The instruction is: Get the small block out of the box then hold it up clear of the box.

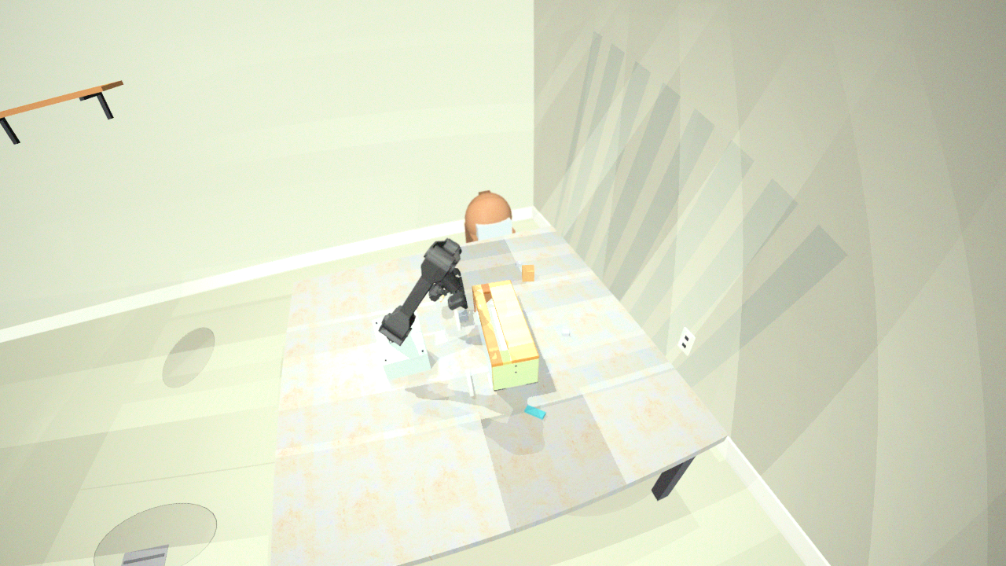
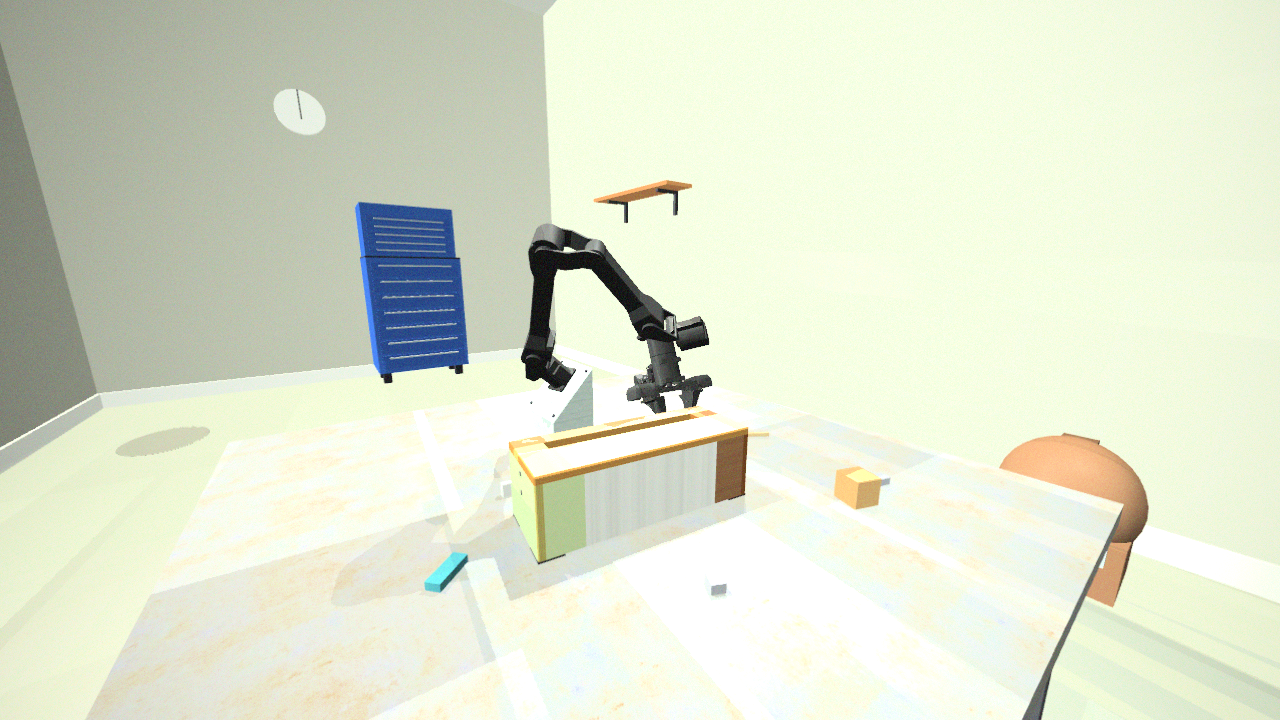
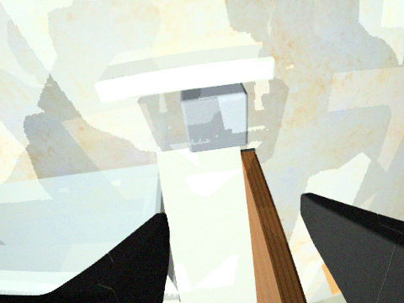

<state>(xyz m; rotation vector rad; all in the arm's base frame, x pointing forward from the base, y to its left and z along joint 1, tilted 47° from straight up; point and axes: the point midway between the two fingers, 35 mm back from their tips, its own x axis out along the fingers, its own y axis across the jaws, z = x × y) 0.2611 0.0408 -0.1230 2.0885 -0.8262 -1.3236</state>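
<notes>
Pincer (image 1: 451,296) (image 2: 673,410) (image 3: 235,214): fingers well apart, nothing between them – in the wrist view they flank the chute and its wooden side.
White bar (image 1: 458,321) (image 3: 185,79): just beyond the block.
Block (image 1: 464,317) (image 3: 215,119): blue-grey, out on the table between bar and chute; contact hard to tell.
Chute (image 3: 206,236): white, leading to the block.
Wooden side (image 3: 273,236): right of the chute.
Exterior view, left to right: turquoise bar (image 1: 535,412) (image 2: 446,572), box (image 1: 515,373) (image 2: 562,514) upright – between camera and pincer – then orange cube (image 1: 527,273) (image 2: 856,488).
</notes>
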